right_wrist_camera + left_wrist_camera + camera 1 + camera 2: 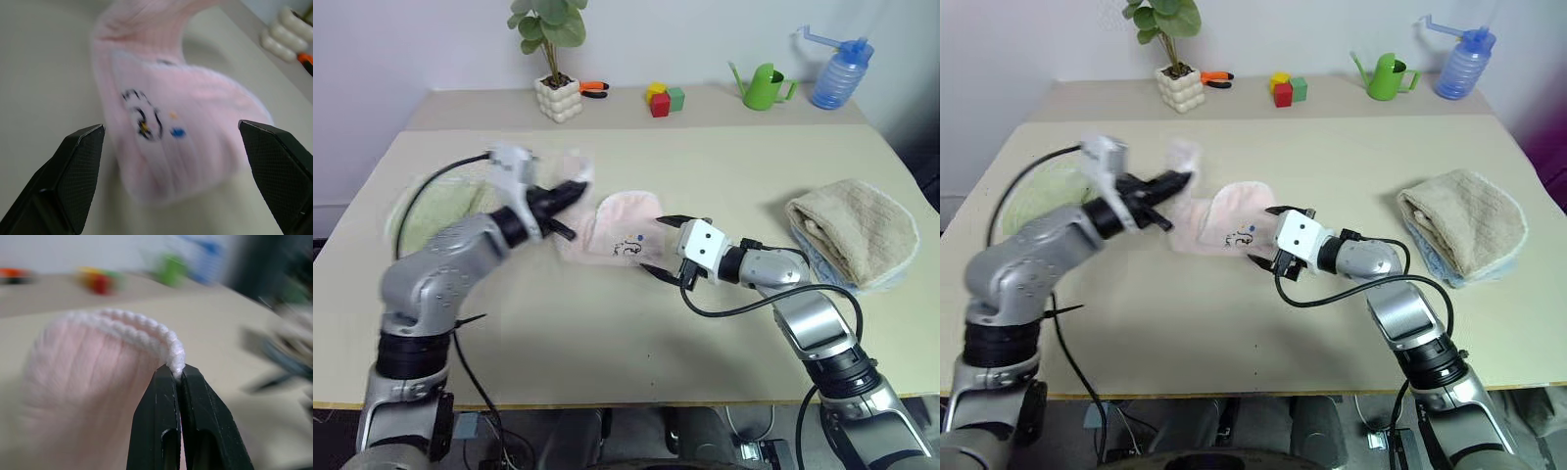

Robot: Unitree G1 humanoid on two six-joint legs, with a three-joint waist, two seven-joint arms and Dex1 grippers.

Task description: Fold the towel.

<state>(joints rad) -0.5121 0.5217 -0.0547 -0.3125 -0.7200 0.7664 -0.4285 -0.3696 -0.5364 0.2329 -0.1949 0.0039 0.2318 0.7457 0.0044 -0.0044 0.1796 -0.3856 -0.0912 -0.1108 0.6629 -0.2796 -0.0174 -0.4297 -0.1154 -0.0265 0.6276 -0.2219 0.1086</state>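
Left eye view has the pale pink terry-cloth towel [625, 231] lying near the middle of the beige table [636, 333], with one scalloped edge lifted off the surface toward the table's left side. That raised edge is pinched in the left gripper [576, 192], whose two black fingers [161, 431] are pressed together on the white scalloped trim, as the left wrist view shows close up; the cloth hangs from them in a soft curve. The part of the towel that lies flat carries a small dark embroidered mark with a blue dot [178, 132], facing up. The right gripper [668, 247] sits just beside the towel's right-hand edge, low over the table and pointing at the cloth, its fingers [78, 171] spread wide with nothing between them; in the right wrist view the embroidered mark lies between the two open fingers, beyond their tips. A folded beige towel [854, 227] rests near the table's right edge, on top of a pale blue cloth [815, 264], well apart from the pink one. Along the far edge stand a green plant in a white bumpy pot [557, 96], an orange-handled tool [594, 89], coloured blocks [664, 98], a green watering can [766, 86] and a blue spray bottle [842, 70].
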